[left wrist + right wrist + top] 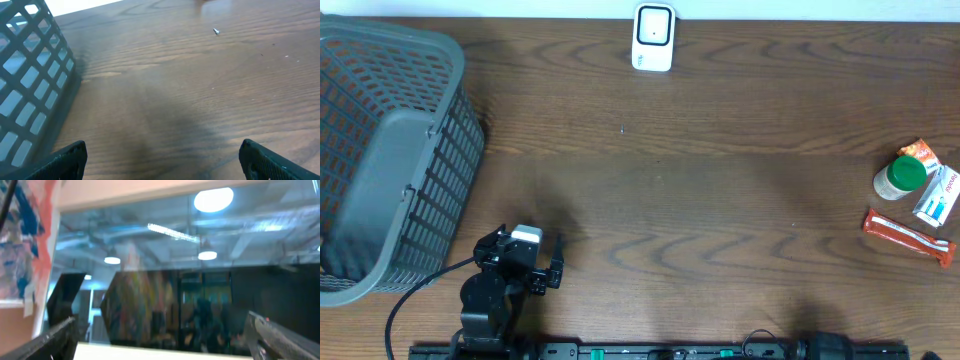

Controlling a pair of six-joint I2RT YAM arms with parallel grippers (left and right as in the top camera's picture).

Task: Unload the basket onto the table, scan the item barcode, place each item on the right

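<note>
From overhead, we see the white scanner (653, 38) at the far edge of the bench (720, 200). The goods for scanning, a green-capped bottle (900, 178), a blue-and-white box (938, 196) and a red packet (910, 234), sit bunched by the right edge, well apart from the left claw (525, 258) beside the grey basket (390, 150). From the left wrist, that claw's fingers (65, 160) stand wide apart over wood grain, the basket wall at left. From the right wrist, the right claw (160, 340), spread and holding nothing, faces ceiling lights.

Grey basket (445, 180) left, scanner (653, 38) top-centre
</note>
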